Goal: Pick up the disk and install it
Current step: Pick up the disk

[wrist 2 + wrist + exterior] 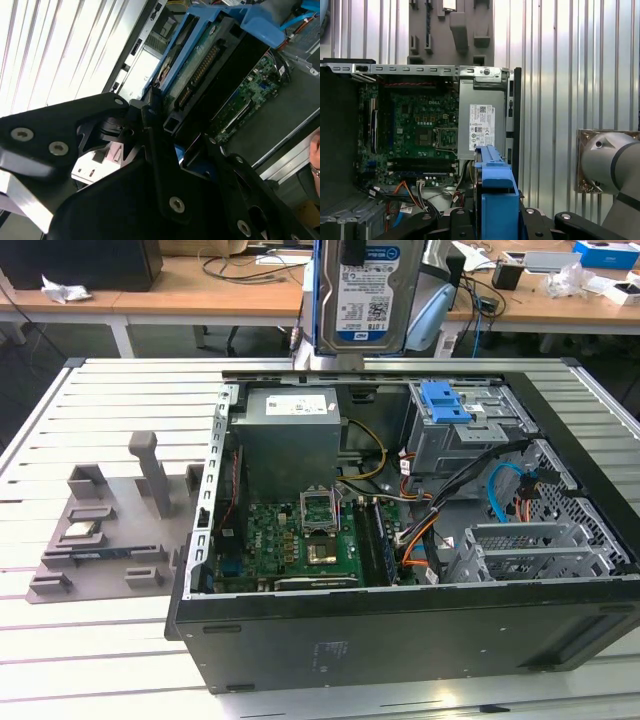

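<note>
Black gripper (pixel 178 129) right up at the lens in the second wrist view, jaws drawn in on one end of the disk (pixel 210 65). It's a held load, no question, though how deep the pads bite is hard to judge from here.

Over to the exterior view: the disk (pixel 365 290) hangs clear in the air above the far edge of the open computer case (pixel 400 640). Its long axis stands upright and its label faces the camera. It extends straight down out of the claw, above the power supply (pixel 290 430). The drive cage (pixel 470 435), with a bare blue clip (pixel 445 402) on top, sits lower and toward the exterior view's right of the disk, well apart from it.

Looks-wise: silver body, white-and-blue printed label, blue plastic carrier along the edges. From underneath there's a green circuit board and a connector row. The first wrist view looks down the blue carrier (pixel 495 190) at the motherboard (pixel 420 130) below. Not seated in any bay yet.
</note>
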### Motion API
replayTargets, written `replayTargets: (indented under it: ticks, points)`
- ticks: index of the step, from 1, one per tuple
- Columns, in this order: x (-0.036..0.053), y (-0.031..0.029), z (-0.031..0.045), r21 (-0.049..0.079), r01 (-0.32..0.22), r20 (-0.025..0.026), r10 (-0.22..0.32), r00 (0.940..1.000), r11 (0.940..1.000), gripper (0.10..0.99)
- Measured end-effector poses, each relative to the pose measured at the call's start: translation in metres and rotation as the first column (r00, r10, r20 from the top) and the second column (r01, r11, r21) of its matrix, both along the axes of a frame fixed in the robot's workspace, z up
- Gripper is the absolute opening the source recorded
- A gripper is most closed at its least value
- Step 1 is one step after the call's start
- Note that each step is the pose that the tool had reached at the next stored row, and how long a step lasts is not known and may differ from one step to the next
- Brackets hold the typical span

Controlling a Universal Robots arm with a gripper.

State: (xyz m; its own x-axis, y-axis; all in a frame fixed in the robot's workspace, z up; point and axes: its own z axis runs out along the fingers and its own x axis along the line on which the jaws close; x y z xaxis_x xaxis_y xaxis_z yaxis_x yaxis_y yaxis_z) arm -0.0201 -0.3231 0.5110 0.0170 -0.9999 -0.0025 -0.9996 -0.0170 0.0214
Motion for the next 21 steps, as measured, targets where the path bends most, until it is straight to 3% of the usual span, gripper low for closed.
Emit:
replayTargets:
  ticks: [9, 21]
  points:
    - [0.0212, 0.0002, 0.0, 0.0, 0.0, 0.0, 0.0, 1.0, 1.0, 0.365]
    - [0.0623, 0.0009, -0.0002, 0.0, 0.0, 0.0, 0.0, 1.0, 1.0, 0.365]
